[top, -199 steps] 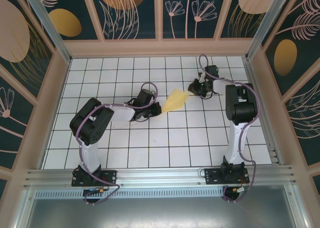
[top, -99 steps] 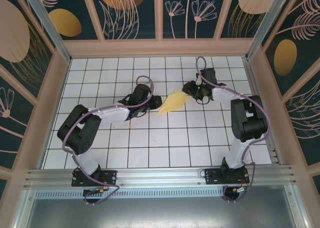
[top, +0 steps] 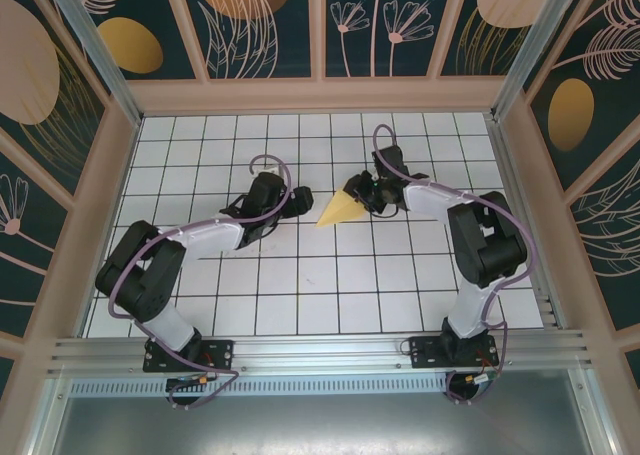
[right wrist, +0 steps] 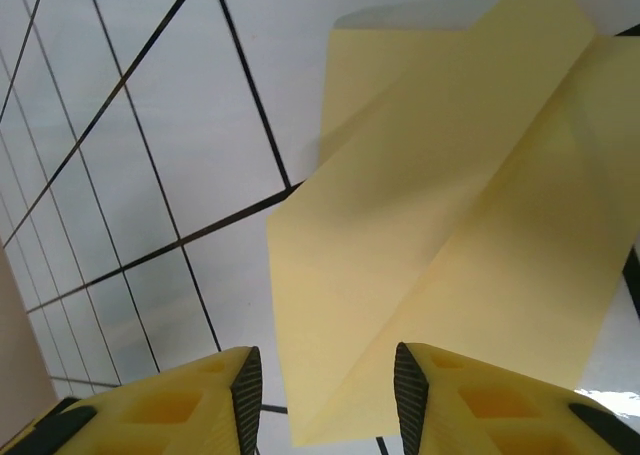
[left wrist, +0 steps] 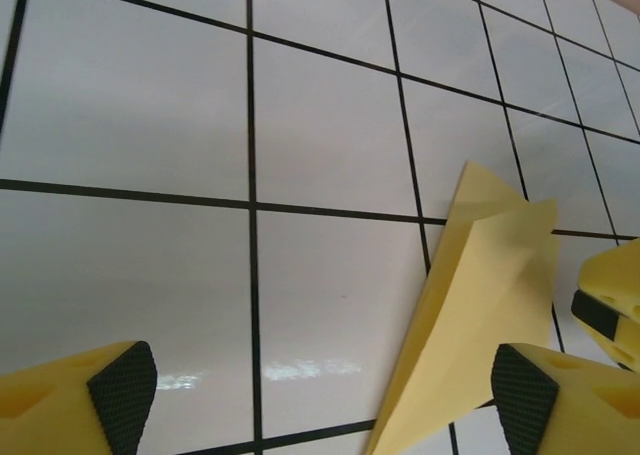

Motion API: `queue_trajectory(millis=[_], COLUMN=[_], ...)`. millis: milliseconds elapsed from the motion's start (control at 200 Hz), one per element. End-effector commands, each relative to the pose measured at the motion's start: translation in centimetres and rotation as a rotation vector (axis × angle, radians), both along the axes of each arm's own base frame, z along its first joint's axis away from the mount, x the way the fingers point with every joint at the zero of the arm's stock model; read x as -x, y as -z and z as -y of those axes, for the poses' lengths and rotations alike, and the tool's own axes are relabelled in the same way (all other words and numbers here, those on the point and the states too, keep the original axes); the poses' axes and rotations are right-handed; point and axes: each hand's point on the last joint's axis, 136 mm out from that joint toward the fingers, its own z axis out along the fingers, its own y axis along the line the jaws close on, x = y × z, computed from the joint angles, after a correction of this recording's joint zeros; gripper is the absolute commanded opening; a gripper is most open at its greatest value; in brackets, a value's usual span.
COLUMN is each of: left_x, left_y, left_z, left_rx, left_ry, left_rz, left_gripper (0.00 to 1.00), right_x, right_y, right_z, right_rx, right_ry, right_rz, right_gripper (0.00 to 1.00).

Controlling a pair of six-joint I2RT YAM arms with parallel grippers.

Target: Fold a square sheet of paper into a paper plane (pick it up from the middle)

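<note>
Shifted slightly toward 7 o'clock since a second ago, the paper plane [top: 341, 209] lies just 12 o'clock of the table's [top: 300, 295] middle, nose at 7. The left gripper [top: 302, 202], at its 9 o'clock, has let go and spread wide. The right gripper [top: 359, 192] has come in at the 2 o'clock tail, jaws part-spread, clamping nothing. Folding looks nearly finished, and the next move probably calls for pressing the crease gently without skidding the paper. Both wrist views show a wing lifted off the tiles.
</note>
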Motion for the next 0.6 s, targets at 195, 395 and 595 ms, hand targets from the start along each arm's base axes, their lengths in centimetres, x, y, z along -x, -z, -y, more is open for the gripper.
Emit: queue_trajectory(millis=[195, 395, 595], left_x=[-0.5, -0.4, -0.2], left_y=[-1.9, -1.8, -1.3], left_z=[-1.6, -0.7, 0.1], left_rx=[-0.006, 0.035, 0.065], left_ry=[-0.020, 0.031, 0.075], left_rz=[0.069, 0.057, 0.037], left_gripper=[0.98, 0.99, 0.99], right_x=[-0.9, -1.7, -2.2], right_y=[2.4, 2.6, 3.1], right_z=[1.2, 0.4, 0.2], right_rx=[0.068, 0.045, 0.042], right_ry=[0.127, 0.103, 0.094], right_rz=[-0.088, -0.070, -0.063], right_gripper=[0.43, 0.41, 0.38])
